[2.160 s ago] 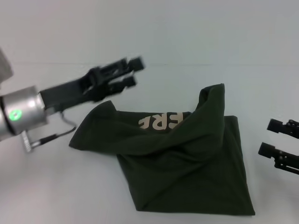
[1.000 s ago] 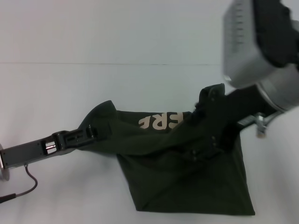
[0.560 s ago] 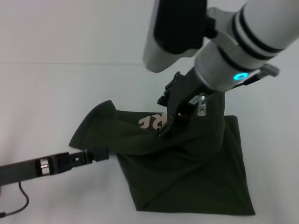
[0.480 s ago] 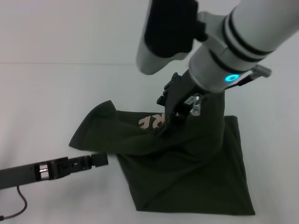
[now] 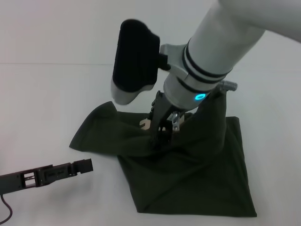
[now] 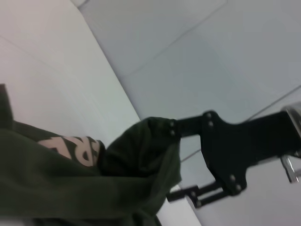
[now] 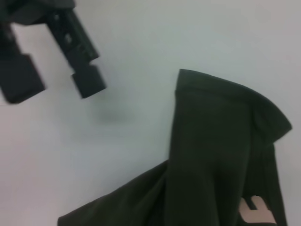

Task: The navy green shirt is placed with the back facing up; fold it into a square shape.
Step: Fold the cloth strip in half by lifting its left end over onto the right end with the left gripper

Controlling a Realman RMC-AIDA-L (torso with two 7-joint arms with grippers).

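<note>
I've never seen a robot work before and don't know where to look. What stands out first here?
The big white right arm reaching down across the middle, its right hand held above the crumpled navy green shirt near a bit of cream lettering. The shirt lies bunched and half folded on the white table. The left hand is low beside the shirt's left edge, not touching it.

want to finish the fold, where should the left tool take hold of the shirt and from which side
Likely the loose flap sticking out on the robot's left of the navy green shirt, at its edge near. It lies thin and flat on the table, clear of the bunched middle where the right tool is above the cloth. The left tool sits just off that flap, so come in low from the robot's left.
</note>
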